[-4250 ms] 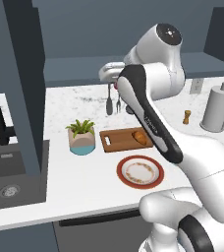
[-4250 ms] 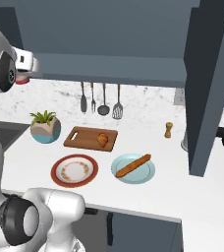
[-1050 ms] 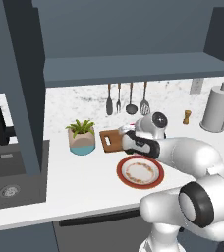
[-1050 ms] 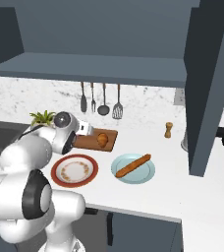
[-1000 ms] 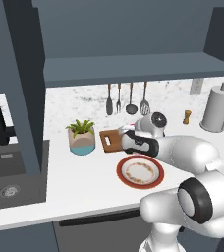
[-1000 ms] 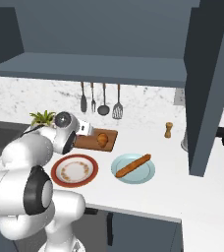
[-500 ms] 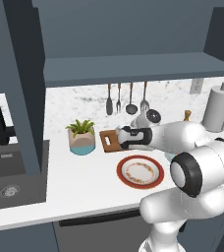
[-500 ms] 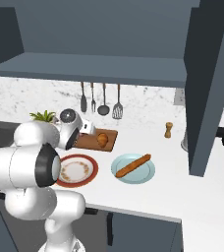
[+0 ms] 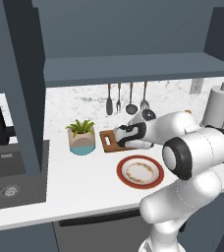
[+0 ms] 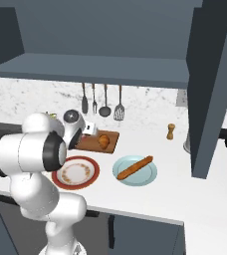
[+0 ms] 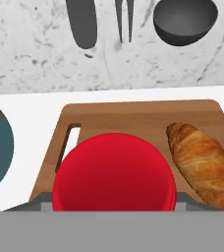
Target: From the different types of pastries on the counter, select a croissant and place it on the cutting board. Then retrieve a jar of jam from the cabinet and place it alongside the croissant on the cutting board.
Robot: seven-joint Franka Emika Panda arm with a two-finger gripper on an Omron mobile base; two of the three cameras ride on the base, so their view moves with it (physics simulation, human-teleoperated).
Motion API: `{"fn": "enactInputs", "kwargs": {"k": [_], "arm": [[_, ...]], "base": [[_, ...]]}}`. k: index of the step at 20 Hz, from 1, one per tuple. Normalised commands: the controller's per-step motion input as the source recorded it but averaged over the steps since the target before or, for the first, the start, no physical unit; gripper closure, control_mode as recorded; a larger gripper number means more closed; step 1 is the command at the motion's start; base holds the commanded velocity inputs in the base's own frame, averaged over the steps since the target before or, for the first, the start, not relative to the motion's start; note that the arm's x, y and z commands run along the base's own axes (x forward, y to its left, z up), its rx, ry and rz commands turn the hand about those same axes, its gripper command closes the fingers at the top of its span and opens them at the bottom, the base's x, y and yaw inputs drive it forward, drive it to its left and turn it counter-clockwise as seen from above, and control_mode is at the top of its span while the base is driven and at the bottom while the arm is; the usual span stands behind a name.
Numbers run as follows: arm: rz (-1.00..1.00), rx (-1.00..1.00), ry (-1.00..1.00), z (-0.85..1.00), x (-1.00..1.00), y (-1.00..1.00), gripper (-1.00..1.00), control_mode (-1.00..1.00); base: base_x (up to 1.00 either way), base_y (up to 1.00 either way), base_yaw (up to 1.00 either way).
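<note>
The red jar of jam (image 11: 114,177) is close in front of the hand camera, low over the handle end of the brown cutting board (image 11: 143,123). My gripper (image 11: 114,203) is shut on the jar, and grey finger parts show at both its sides. The golden croissant (image 11: 202,162) lies on the board's right part, apart from the jar. From the base views my gripper (image 9: 120,137) (image 10: 88,130) is at the cutting board (image 9: 108,141) (image 10: 96,145), beside the croissant (image 10: 103,141). The long stick pastry (image 10: 134,167) lies on a pale blue plate (image 10: 148,178) on the white counter (image 10: 185,184).
A red-rimmed plate (image 9: 140,171) (image 10: 75,173) sits in front of the board. A potted plant (image 9: 82,138) stands to its left, and a sink (image 9: 11,172) lies beyond that. Utensils (image 11: 182,19) hang on the wall behind. A pepper mill (image 10: 170,131) and a paper towel roll (image 9: 217,106) stand to the right.
The arm came down from high near the shelf to the cutting board. Over the last second the hand stayed at nearly the same spot over the board and the elbow moved up.
</note>
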Motion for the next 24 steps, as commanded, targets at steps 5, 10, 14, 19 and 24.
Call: {"fn": "enactInputs", "kwargs": {"k": [5,10,14,19,24], "arm": [[0.00,0.00,0.01,-0.12,0.27,0.03,1.00,-1.00],[0.00,0.00,0.02,-0.22,0.09,0.01,1.00,-1.00],[0.00,0.00,0.05,-0.31,0.08,0.00,1.00,-1.00],[0.00,0.00,0.02,-0.17,0.09,0.00,1.00,-1.00],[0.00,-0.01,0.03,-0.25,0.19,0.02,1.00,-1.00]], "base": [[0.00,0.00,0.00],[0.00,0.00,0.00],[0.00,0.00,0.00],[0.00,0.00,0.00],[0.00,0.00,0.00]]}}
